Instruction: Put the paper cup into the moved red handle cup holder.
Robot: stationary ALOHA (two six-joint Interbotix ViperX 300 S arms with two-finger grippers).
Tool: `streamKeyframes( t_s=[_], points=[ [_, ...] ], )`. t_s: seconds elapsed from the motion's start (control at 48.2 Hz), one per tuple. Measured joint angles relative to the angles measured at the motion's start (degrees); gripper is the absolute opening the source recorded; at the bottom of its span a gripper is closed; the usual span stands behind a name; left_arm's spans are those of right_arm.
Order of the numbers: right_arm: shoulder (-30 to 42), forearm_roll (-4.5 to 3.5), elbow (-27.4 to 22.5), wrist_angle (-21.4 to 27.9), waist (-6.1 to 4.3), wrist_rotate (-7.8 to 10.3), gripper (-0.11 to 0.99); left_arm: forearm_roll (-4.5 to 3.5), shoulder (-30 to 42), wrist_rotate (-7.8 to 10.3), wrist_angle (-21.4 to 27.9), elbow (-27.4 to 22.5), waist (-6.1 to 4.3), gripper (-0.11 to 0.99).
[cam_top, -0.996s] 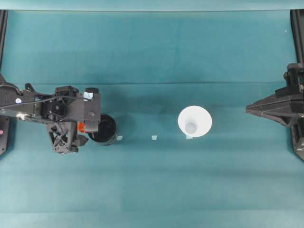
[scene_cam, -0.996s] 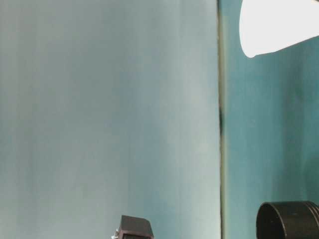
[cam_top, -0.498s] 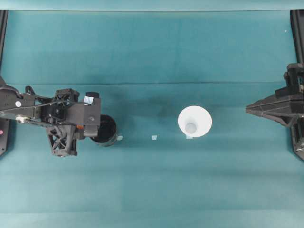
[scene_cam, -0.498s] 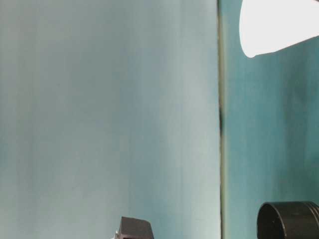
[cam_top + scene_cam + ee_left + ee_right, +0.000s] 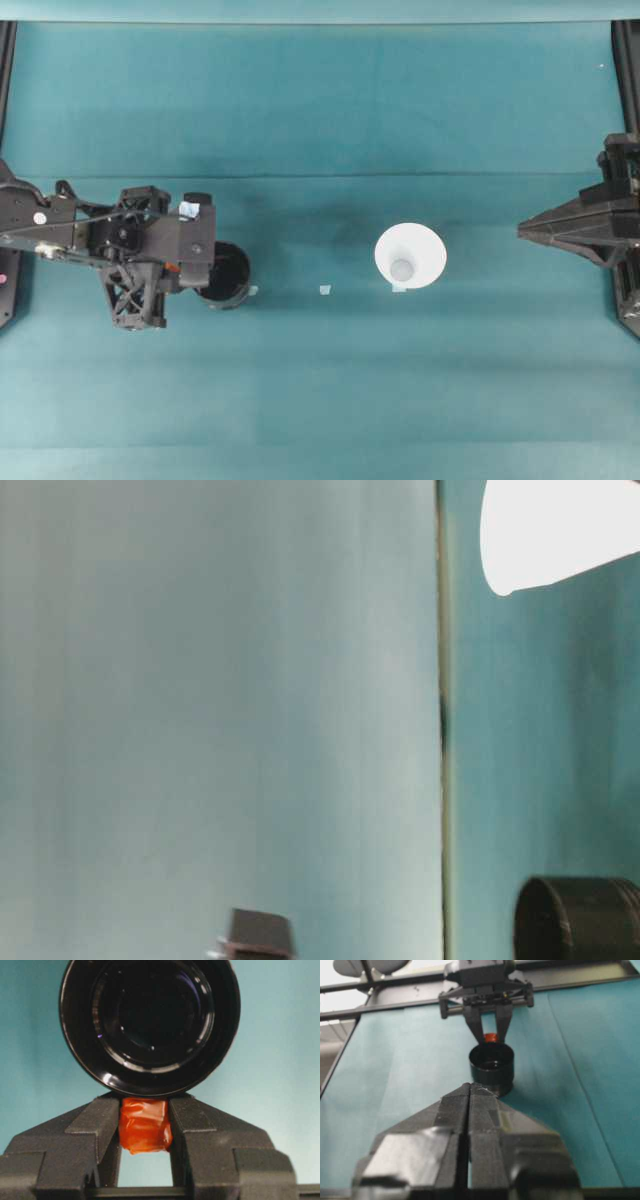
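The left gripper (image 5: 145,1125) has its two fingers pressed on either side of the orange-red handle tab (image 5: 145,1131), so it holds the red handle cup holder (image 5: 224,274) by that tab; the right gripper (image 5: 470,1091) is pressed together on nothing, parked at the table's far right edge.

Taking the holder as landmark: the teal table (image 5: 320,400) spreads all around it; the left arm sits just beside it on the side away from the table's middle, gripping from there; the paper cup (image 5: 410,256) stands well apart from it toward the right arm, upright and mouth up, untouched; a small pale marker (image 5: 324,290) lies between the two, and another touches the cup's base.

The cup lies roughly midway between holder and right gripper, in line with both; its axis is vertical, so a grasp at the rim or wall looks likely. The right arm is free and seems the natural one to fetch it, while the left steadies the holder; the cup is not yet picked up.
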Motion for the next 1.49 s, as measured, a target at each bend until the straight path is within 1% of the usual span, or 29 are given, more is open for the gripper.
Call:
streamKeyframes(
  t_s=[0.083,0.124,0.27,0.29,0.394,0.415,0.477,0.539,0.56,0.581,0.602,0.622,0.643,0.664,0.685,0.83,0.85,0.871,0.892,0.913,0.954,1.141,1.162,1.182,1.224,1.265,1.286,1.431,1.493],
  points=[
    [0.00,0.18,0.00,0.00,0.00,0.00,-0.11,0.00,-2.02,0.00,4.66,-2.55,0.00,0.27],
    [0.00,0.00,0.00,0.09,0.00,0.00,-0.11,0.00,-3.08,0.09,7.73,-3.96,0.00,0.27],
    [0.00,0.18,0.00,0.09,0.09,0.00,-0.11,0.09,-6.77,0.09,18.54,-8.96,0.00,0.27],
    [0.00,0.00,0.00,0.09,0.09,0.00,-0.11,0.00,-7.38,0.00,19.95,-9.67,0.00,0.27],
    [0.00,0.18,0.00,0.00,0.00,0.00,-0.11,0.00,-9.93,0.09,24.96,-12.92,0.00,0.27],
    [0.00,0.00,0.00,0.09,0.00,0.00,-0.11,0.09,-10.28,0.09,25.66,-13.27,0.00,0.27],
    [0.00,0.18,0.00,0.09,0.00,0.00,-0.11,0.00,-11.07,0.00,26.89,-14.24,0.00,0.27],
    [0.00,0.00,0.00,0.09,0.00,0.00,-0.11,0.09,-11.43,-0.26,27.42,-14.77,0.00,0.27],
    [0.00,0.18,0.00,0.00,0.09,0.00,-0.11,0.09,-11.43,-0.18,27.51,-14.85,0.00,0.27],
    [0.00,0.00,0.00,0.00,0.09,-0.09,-0.11,0.00,-11.51,-0.18,27.51,-14.94,0.09,0.27],
    [0.00,0.18,0.00,0.09,0.00,0.00,-0.11,0.09,-11.43,-0.18,27.51,-15.03,0.00,0.27],
    [0.00,0.00,0.00,0.09,0.09,0.00,-0.11,0.00,-11.43,-0.09,27.60,-15.12,0.09,0.27],
    [0.09,0.18,0.00,0.09,0.09,0.00,-0.11,0.00,-11.43,-0.09,27.60,-15.12,0.00,0.27],
    [0.00,0.00,0.00,0.09,0.00,0.00,-0.11,0.09,-11.43,-0.09,27.60,-15.29,0.09,0.27],
    [0.00,0.18,0.00,0.00,0.00,0.00,-0.11,0.09,-11.43,-0.18,27.60,-15.38,0.00,0.27],
    [0.00,0.00,0.00,0.09,0.09,0.00,-0.11,0.09,-9.58,0.18,27.07,-17.14,0.00,0.27],
    [0.00,0.18,0.00,0.00,0.09,0.00,-0.11,0.00,-9.23,0.09,26.81,-17.40,0.09,0.27],
    [0.00,0.00,0.00,0.09,0.00,0.00,-0.11,0.00,-8.70,-0.09,26.63,-17.84,0.09,0.27],
    [0.00,0.18,0.00,0.00,0.09,0.00,-0.11,0.00,-8.09,0.00,26.19,-18.37,0.09,0.27],
    [0.00,0.00,0.00,0.09,0.00,0.00,-0.11,0.00,-7.47,0.18,25.84,-18.90,0.09,0.27],
    [0.00,0.18,0.00,0.09,0.00,0.00,-0.11,0.00,-6.15,0.26,25.05,-19.95,0.09,0.27],
    [0.00,0.00,0.00,0.09,0.00,0.00,-0.11,0.00,0.62,0.35,22.94,-24.79,0.18,0.27],
    [0.00,0.18,0.00,0.09,0.00,0.00,-0.11,0.09,1.32,0.79,22.94,-25.40,0.18,0.27],
    [0.00,0.00,0.00,0.09,0.09,0.00,-0.11,0.09,2.02,1.14,22.85,-26.10,0.18,0.27],
    [0.00,0.18,0.09,0.09,0.00,0.00,-0.11,0.09,3.16,1.41,22.76,-27.25,0.18,0.27],
    [0.00,0.00,0.00,0.00,0.09,0.00,-0.11,0.09,4.13,2.29,22.76,-28.39,0.18,0.27],
    [0.00,0.18,0.00,0.00,0.00,0.00,-0.11,0.00,4.57,2.81,22.76,-28.92,0.18,0.27],
    [0.00,0.18,0.00,0.09,0.00,0.00,-0.11,0.09,6.94,5.19,22.68,-31.46,0.18,0.27],
    [0.00,0.00,0.00,0.09,0.09,0.00,-0.11,0.09,7.73,5.54,22.68,-31.99,0.18,0.27]
  ],
)
